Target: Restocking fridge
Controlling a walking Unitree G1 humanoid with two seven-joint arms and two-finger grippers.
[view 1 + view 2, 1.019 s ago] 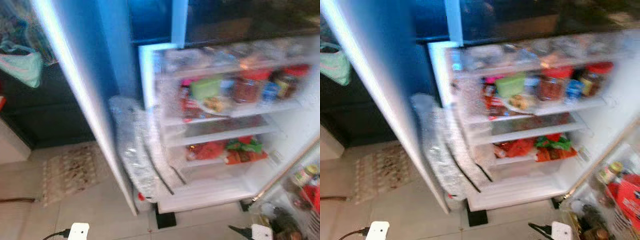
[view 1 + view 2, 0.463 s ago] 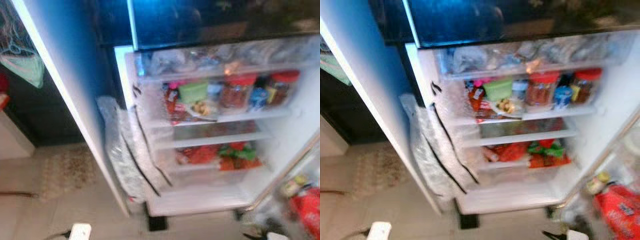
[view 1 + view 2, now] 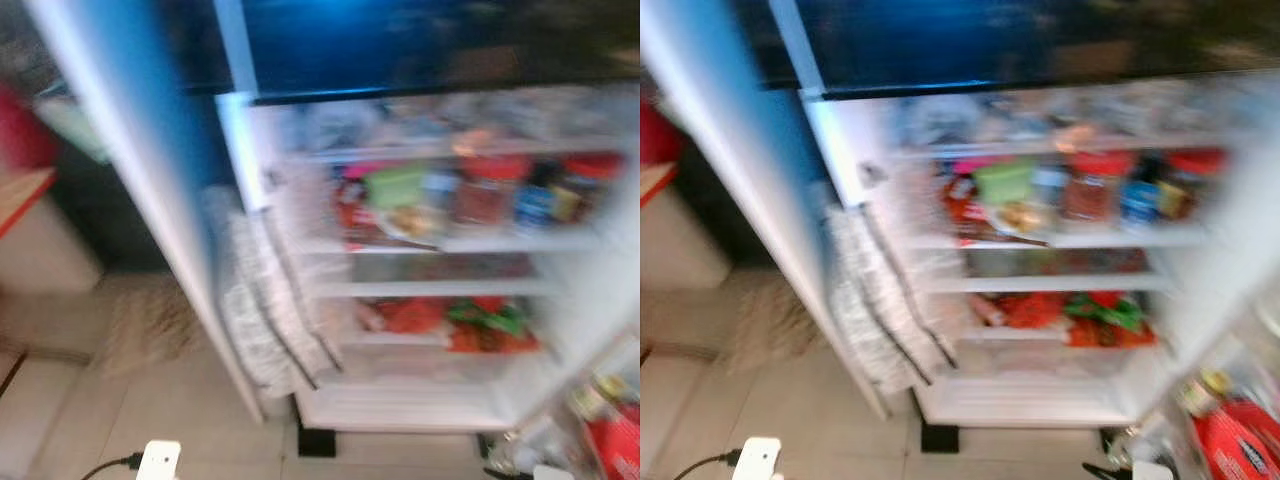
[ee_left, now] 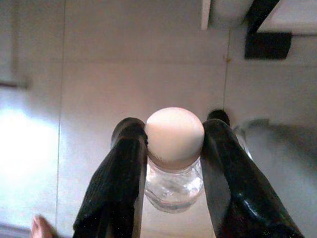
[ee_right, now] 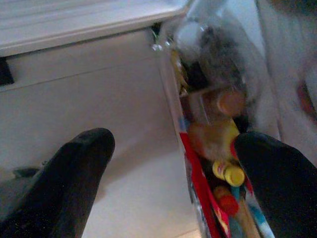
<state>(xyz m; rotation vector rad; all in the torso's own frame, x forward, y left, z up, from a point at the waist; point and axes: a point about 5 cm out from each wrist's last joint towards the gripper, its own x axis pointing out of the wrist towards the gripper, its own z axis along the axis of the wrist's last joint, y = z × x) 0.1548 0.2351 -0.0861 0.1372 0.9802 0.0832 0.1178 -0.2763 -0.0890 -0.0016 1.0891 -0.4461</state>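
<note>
Fridge (image 3: 440, 280) stands open at my twelve o'clock, shelves full.
My left gripper (image 4: 173, 148) squeezes a small clear bottle (image 4: 174, 163) with a white cap; my right gripper (image 5: 168, 183) hangs wide open.

Home kitchen: open fridge (image 3: 440, 290) filling the centre and right of frame, shelves stocked with jars and packets, tiled floor (image 3: 120, 420) at lower left with a small rug (image 3: 150, 320)
</note>
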